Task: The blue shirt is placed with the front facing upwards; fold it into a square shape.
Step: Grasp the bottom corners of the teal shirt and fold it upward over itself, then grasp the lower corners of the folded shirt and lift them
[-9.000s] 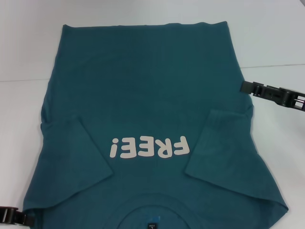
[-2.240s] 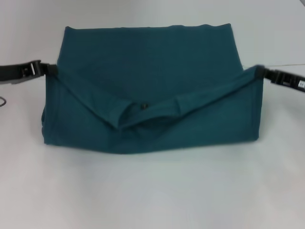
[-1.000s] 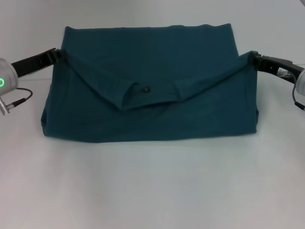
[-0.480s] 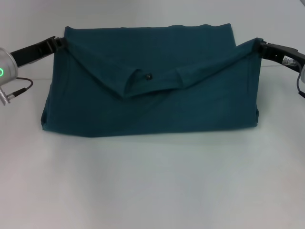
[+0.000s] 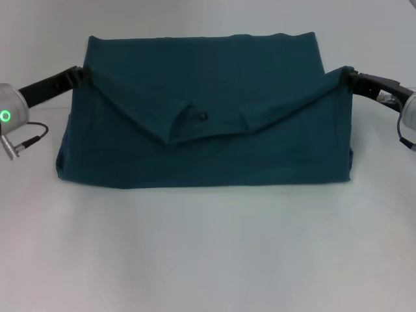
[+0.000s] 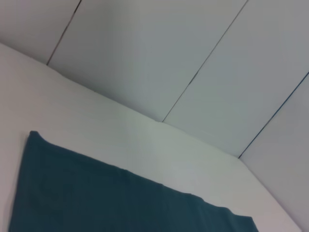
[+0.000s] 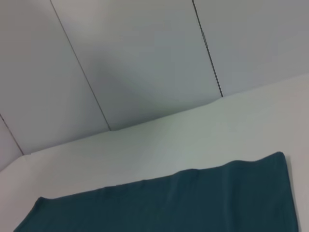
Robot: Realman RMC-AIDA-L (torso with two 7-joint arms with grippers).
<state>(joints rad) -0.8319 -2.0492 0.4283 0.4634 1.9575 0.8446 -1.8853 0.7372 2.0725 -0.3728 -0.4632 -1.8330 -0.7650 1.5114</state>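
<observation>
Left gripper point(image 5: 80, 71) sits at the left edge of the blue shirt point(image 5: 208, 123), its dark fingers pinched shut on the upper left corner of the folded-over layer and holding that corner a little above the white table point(image 5: 208, 253). Behind it the silver wrist shows a green ring light, with a thin cable hanging below.

The shirt lies across the middle of the table as a wide band, plain teal side up, its far hem straight along the back. The folded-over layer sags from both held corners down to a low point at the centre, where the neckline point(image 5: 195, 120) curls open and a small dark label point(image 5: 203, 117) shows. The near fold edge rests flat on the table.

Right gripper point(image 5: 351, 76) is at the right edge, clamped on the upper right corner of the same layer, which is lifted likewise.

Both wrist views show only the shirt's far edge point(image 6: 120, 198) point(image 7: 169, 200), the table and a panelled wall point(image 6: 193, 58) beyond.
</observation>
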